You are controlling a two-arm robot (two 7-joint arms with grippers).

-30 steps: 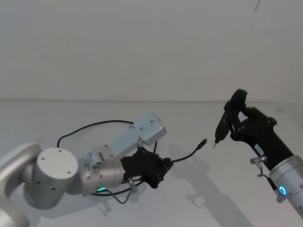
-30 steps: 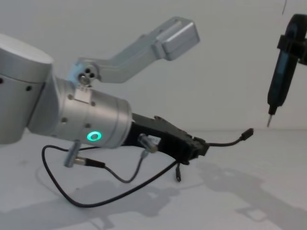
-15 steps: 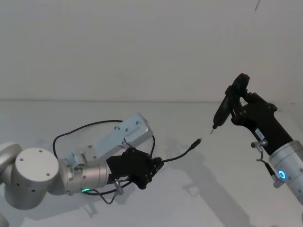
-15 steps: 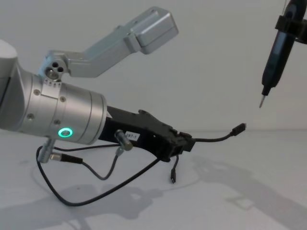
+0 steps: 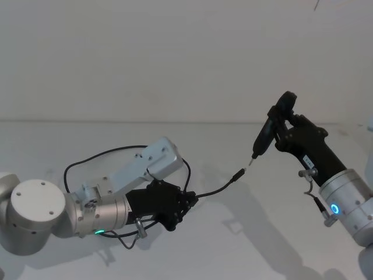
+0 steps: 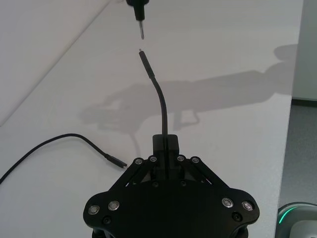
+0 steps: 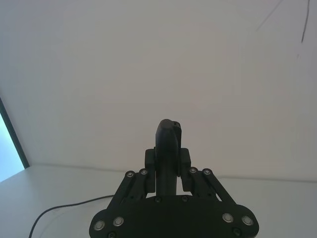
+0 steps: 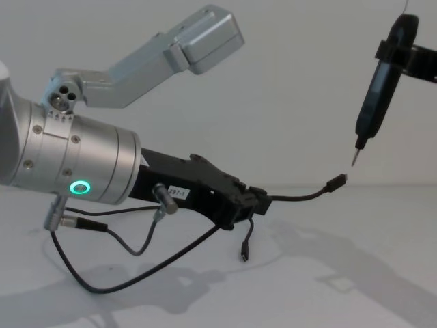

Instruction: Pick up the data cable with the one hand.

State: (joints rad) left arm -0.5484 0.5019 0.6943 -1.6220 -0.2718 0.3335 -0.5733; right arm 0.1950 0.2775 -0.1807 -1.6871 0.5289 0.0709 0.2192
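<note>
The jaws of the left gripper (image 6: 165, 144) are pressed together on the data cable (image 6: 161, 104), pinching it a short way back from one end. From that pinch the short free stretch rises in a curve and ends in a small plug (image 8: 336, 182), which sits just beside the metal tip of the slim black tool (image 8: 375, 102), apart from it by a sliver. Behind the jaws, the long remainder trails in a loop over the left half of the white table (image 5: 262, 233), short of its far edge, and a second plug (image 8: 244, 256) dangles under the gripper. The right gripper (image 5: 280, 129) hangs above the table's right side, its jaws clamped on the tool.

The grip looks made and the pinched part is off the table, so the pick-up seems largely done. The risks lie in the thin cable sliding through flat jaws if the trailing loop drags or catches on the grey lead (image 8: 153, 225) at the left wrist, and in the raised plug knocking the tool tip, which could twist the cable in the pinch.
</note>
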